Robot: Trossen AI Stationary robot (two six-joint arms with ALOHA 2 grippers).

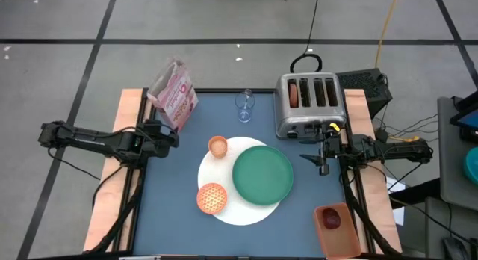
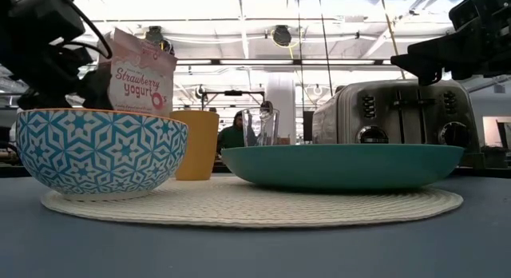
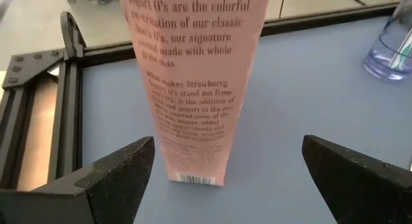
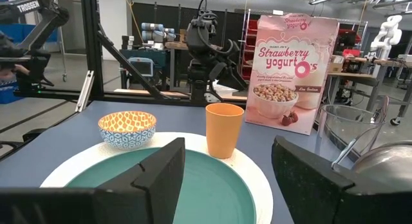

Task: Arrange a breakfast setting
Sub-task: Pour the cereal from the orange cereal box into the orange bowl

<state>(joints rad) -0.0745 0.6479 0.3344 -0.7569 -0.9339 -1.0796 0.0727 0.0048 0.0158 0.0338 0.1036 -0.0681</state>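
A green plate (image 1: pixel 263 174) lies on a larger white round mat (image 1: pixel 228 211). An orange cup (image 1: pixel 217 146) and a small orange bowl (image 1: pixel 211 198) with a blue-patterned outside (image 2: pixel 100 150) stand on the mat's left part. A clear glass (image 1: pixel 244 104) stands at the far edge, and a thin green-and-white stick (image 4: pixel 351 153) leans in it. A brown thing (image 1: pixel 293 92) sits in the toaster's left slot. A dark red fruit (image 1: pixel 331 219) lies in a brown open container at the near right. My left gripper (image 1: pixel 168 135) is open and empty, just short of a pink cereal box (image 3: pixel 193 89). My right gripper (image 1: pixel 314 163) is open and empty, right of the plate.
The pink cereal box (image 1: pixel 174 93) stands at the far left. A metal toaster (image 1: pixel 310 103) stands at the far right, close behind my right gripper. Bare blue tabletop (image 1: pixel 172 208) lies left of the mat and along the near edge.
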